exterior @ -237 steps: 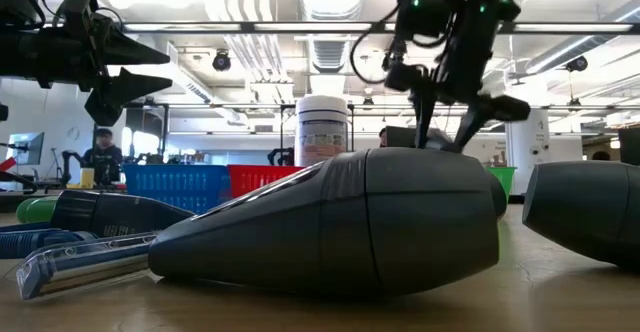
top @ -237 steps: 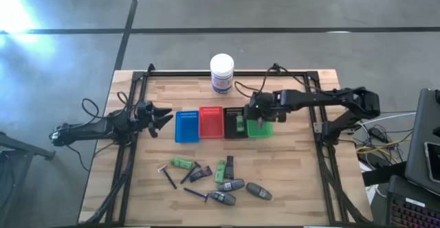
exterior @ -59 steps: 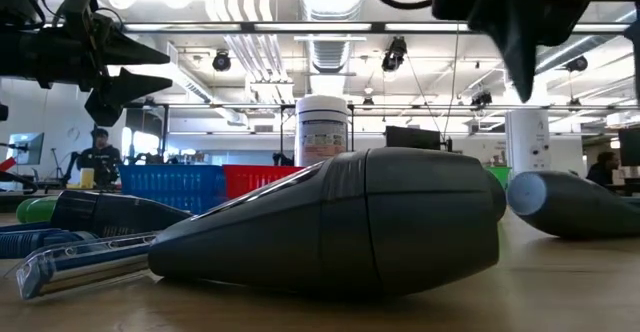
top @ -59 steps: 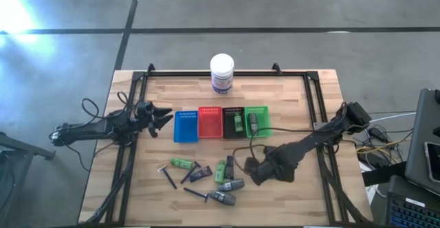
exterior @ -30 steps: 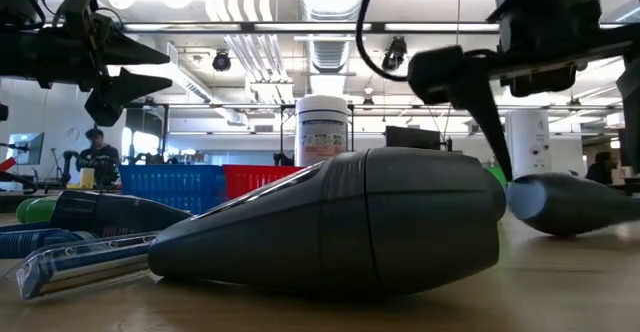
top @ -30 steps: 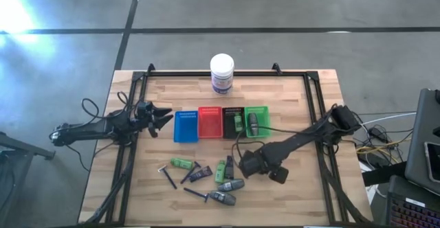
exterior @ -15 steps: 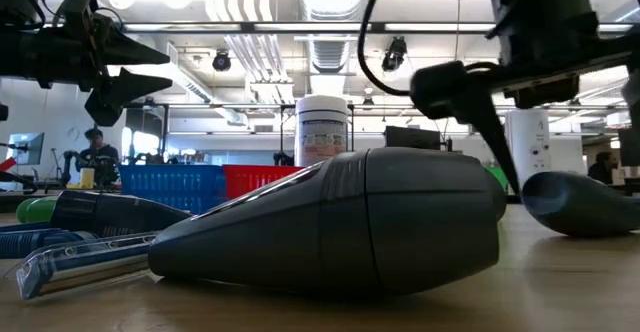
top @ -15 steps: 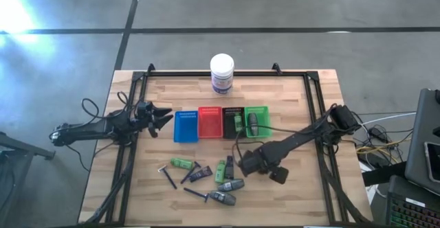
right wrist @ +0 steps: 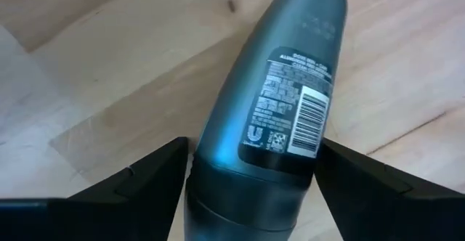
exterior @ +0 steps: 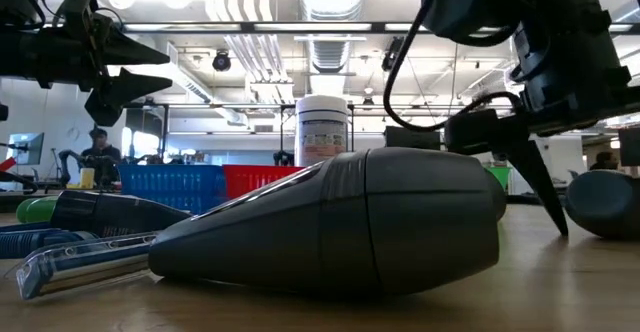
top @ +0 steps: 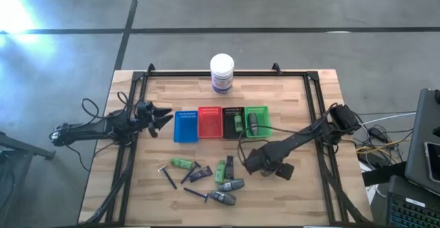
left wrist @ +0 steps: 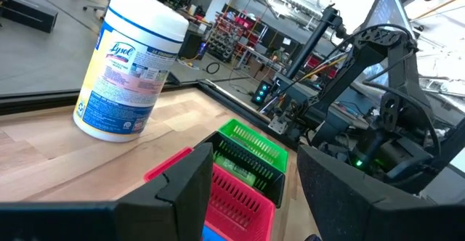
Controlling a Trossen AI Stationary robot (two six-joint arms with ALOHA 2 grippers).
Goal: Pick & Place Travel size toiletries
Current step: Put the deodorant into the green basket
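Observation:
Several toiletries lie loose near the table's near edge: green tubes [top: 181, 163], dark tubes [top: 199, 174], razors [top: 167, 176] and grey mini bottles [top: 232, 185]. One more grey bottle [top: 283, 172] [right wrist: 269, 117] lies on its side to their right. My right gripper [top: 270, 166] [right wrist: 252, 145] is low over it and open, one finger on each side of its wider end. My left gripper [top: 165, 118] [left wrist: 254, 161] hovers open at the table's left, beside the blue tray [top: 186, 126]. My right gripper's fingers [right wrist: 156, 165] slant down from above on either side of the grey bottle's wider end [right wrist: 240, 176]. Their tips lie right at its sides; I cannot tell whether they touch. The bottle lies on its side on the table.
Blue, red [top: 210, 123], black [top: 228, 123] and green [top: 261, 118] trays stand in a row mid-table. A green tube lies in the black tray and a grey bottle in the green one. A white jar [top: 222, 73] stands at the far edge. A dark rail frames the tabletop.
My right gripper has moved well toward the table's near edge and come lower. The grey bottle by its fingers has slid a little toward the table's far edge. The left arm has kept still.

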